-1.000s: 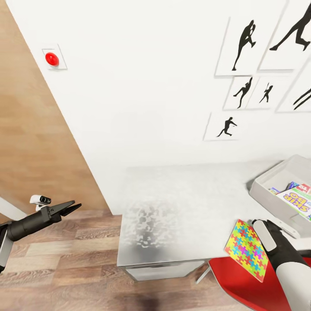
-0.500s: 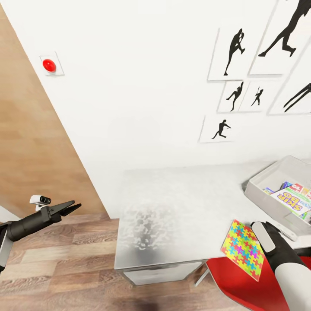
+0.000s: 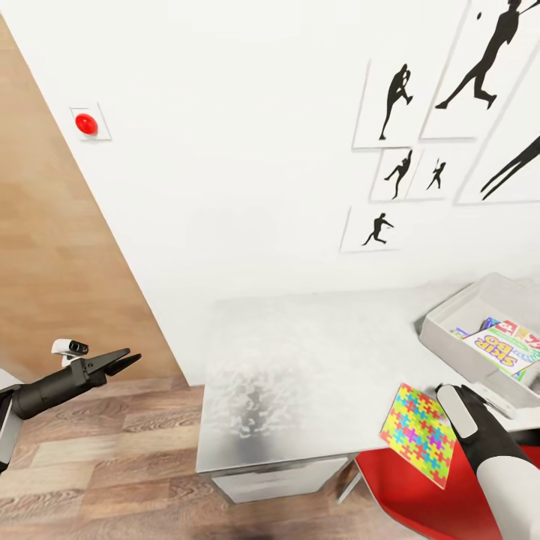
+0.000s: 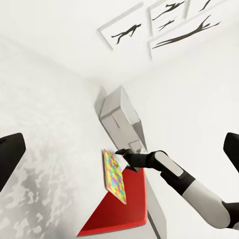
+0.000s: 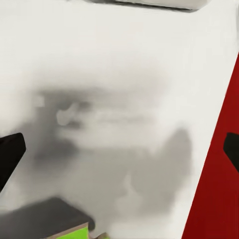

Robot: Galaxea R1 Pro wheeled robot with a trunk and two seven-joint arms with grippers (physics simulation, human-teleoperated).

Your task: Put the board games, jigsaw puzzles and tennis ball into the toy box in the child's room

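A jigsaw puzzle point(image 3: 418, 434) of bright interlocking pieces lies on the table, jutting out over its front edge. My right gripper point(image 3: 444, 393) is open beside its upper edge, as the left wrist view also shows, gripper point(image 4: 121, 152) beside puzzle point(image 4: 114, 177). The light grey toy box point(image 3: 444, 331) stands at the table's far right with printed board games point(image 3: 501, 349) lying inside; it is also in the left wrist view point(image 4: 117, 106). My left gripper point(image 3: 127, 359) hovers open over the floor, left of the table, holding nothing.
A red chair point(image 3: 420, 495) sits under the puzzle at the table's front right. Black silhouette posters point(image 3: 394, 101) hang on the white wall above the table. A red round button point(image 3: 86, 124) is on the wall at left. Wood plank floor point(image 3: 112, 457) lies left of the table.
The whole picture has slid left and down a little, so the camera has moved. Both arms keep their place in the view, and the puzzle stays on the table.
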